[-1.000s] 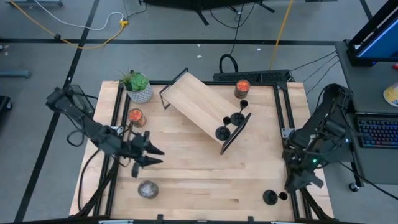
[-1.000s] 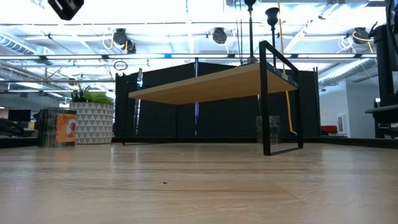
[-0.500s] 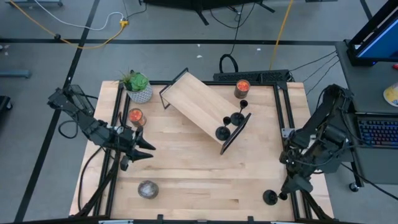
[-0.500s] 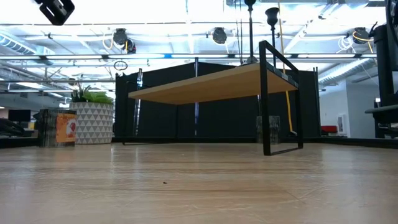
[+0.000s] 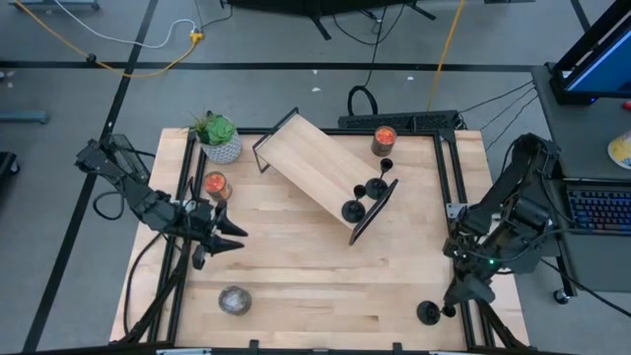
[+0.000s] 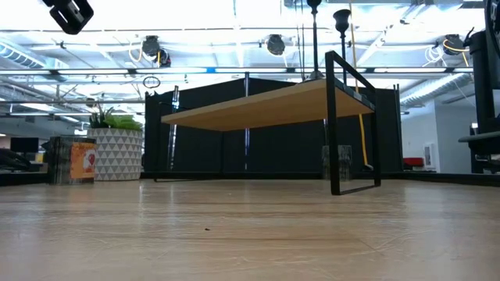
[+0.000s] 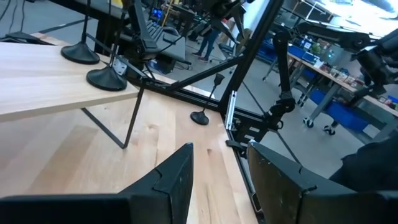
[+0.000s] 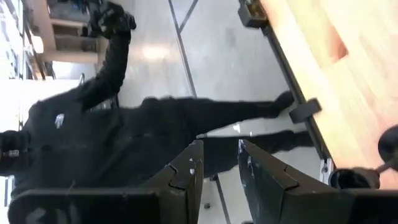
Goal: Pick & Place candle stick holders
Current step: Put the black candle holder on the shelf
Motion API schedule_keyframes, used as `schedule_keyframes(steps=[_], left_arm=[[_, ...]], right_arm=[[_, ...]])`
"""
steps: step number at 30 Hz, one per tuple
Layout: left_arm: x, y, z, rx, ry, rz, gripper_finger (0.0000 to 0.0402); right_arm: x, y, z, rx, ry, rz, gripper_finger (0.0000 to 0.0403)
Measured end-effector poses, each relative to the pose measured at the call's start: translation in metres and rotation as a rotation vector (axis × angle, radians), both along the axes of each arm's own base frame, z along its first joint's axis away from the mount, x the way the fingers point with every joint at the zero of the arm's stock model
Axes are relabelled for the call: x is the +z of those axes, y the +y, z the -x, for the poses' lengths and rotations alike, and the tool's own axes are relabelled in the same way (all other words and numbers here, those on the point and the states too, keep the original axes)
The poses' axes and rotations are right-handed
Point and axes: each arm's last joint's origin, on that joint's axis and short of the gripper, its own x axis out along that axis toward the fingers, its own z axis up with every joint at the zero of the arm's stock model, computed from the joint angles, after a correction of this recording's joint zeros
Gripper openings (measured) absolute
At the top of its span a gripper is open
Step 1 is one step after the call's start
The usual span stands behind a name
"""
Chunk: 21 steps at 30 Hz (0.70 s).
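Left gripper [image 5: 229, 237] jaws slightly apart, empty, right gripper [image 5: 455, 301] likewise, beside standing holder [image 5: 428, 313]

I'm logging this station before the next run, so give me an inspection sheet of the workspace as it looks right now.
Surface: light wood table; a wooden shelf on black legs stands on it at an angle.
Job's things: two candle stick holders on the shelf; a third stands at the table's near right corner.
Clutter: potted plant, two candle jars, grey ball.
Grippers: left gripper open over the table's left side; right gripper open beside the third holder.
Cables: yellow cable and black cables on the floor.
Surroundings: a person in black in the right wrist view.
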Motion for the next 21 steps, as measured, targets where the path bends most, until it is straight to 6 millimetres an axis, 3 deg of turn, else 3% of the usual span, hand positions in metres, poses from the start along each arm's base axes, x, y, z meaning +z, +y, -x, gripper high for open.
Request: schedule_keyframes(steps=[10,16,21], left_arm=[[0.000,0.000,0.000,0.001,0.002,0.006,0.0157],[0.000,0.000,0.000,0.001,0.003,0.004,0.0157],[0.000,0.000,0.000,0.000,0.003,-0.003,0.0157]], right_arm=[[0.002,-0.002,-0.005,-0.059,-0.056,0.015,0.0093],[0.011,-0.002,-0.008,-0.103,-0.204,0.021,0.0093],[0.011,-0.002,-0.010,-0.164,-0.231,0.051,0.0093]])
